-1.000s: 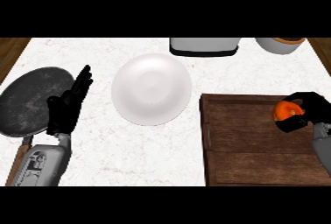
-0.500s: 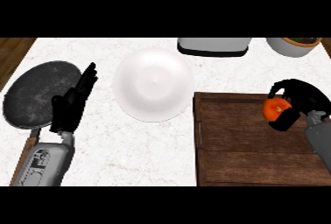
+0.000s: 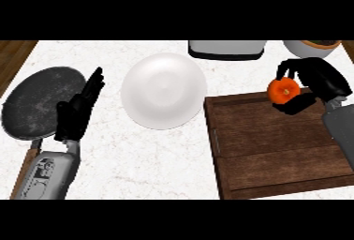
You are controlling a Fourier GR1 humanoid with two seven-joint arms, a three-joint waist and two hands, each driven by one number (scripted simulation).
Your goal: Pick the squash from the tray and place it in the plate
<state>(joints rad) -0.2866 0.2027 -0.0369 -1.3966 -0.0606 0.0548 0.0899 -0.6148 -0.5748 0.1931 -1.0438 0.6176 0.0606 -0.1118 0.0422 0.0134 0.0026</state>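
Note:
An orange squash (image 3: 283, 91) is held in my right hand (image 3: 317, 83), whose fingers and thumb curl round it above the far right corner of the brown wooden tray (image 3: 269, 140). The white plate (image 3: 164, 90) lies on the marble counter to the left of the tray. My left hand (image 3: 78, 110) rests open at the left, fingers straight and pointing up, beside the dark pan.
A dark round pan (image 3: 41, 101) with a wooden handle lies at the far left. A grey and white appliance (image 3: 227, 48) stands at the back edge, and a bowl (image 3: 313, 47) sits at the back right corner.
My right hand has lifted the squash and carried it up and leftward over the tray's far edge. The view has shifted slightly; the left hand has stayed put.

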